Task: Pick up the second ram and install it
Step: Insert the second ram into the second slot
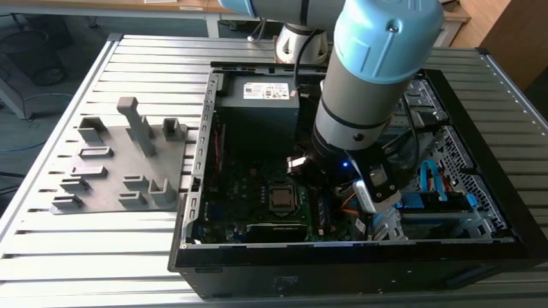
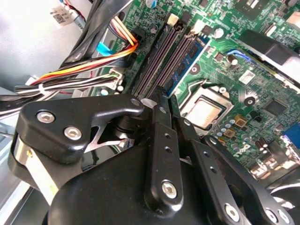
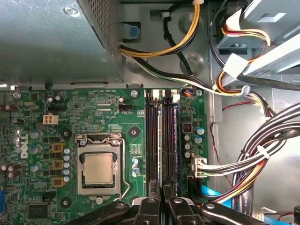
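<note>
Overhead, first wrist view shows tool above memory slots.

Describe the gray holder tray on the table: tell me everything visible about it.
The gray holder tray is a flat, matte plate that looks like plastic. Upright blocks of differing heights rise from it, the tallest a slim post toward its far side. It lies flat on the slatted metal table, at the exterior view's left of the open computer case, with one edge close beside the case wall. The arm is apart from it, over the case.
</note>
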`<state>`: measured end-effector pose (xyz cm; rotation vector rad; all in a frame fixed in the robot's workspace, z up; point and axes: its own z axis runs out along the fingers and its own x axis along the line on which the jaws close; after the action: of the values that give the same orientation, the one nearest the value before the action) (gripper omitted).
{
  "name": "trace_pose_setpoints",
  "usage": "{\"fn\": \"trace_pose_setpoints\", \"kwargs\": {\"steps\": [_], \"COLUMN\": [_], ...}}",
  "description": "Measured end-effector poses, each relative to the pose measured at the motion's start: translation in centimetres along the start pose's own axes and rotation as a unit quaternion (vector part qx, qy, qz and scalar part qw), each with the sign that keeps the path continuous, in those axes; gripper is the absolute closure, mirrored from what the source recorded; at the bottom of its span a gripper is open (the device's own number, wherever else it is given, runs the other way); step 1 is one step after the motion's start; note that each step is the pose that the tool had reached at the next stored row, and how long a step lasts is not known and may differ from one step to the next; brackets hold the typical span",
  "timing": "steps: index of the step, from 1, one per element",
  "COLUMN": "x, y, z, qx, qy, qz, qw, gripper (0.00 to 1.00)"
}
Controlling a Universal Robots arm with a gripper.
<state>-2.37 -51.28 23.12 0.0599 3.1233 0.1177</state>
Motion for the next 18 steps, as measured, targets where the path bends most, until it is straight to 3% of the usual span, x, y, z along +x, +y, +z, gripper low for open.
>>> {"fn": "trace_pose_setpoints", "kwargs": {"steps": [9, 15, 18], "x": [0.05, 0.04, 0.05], "y": [0.00, 0.17, 0.57], "z": [0.19, 0.30, 0.41], "qx": [0.0002, 0.0068, 0.0071], "qy": [-0.0003, -0.0010, -0.0011], "qz": [0.004, 0.010, 0.010], "qw": [1.0000, 0.9999, 0.9999], "gripper": [0.86, 0.86, 0.86]}}
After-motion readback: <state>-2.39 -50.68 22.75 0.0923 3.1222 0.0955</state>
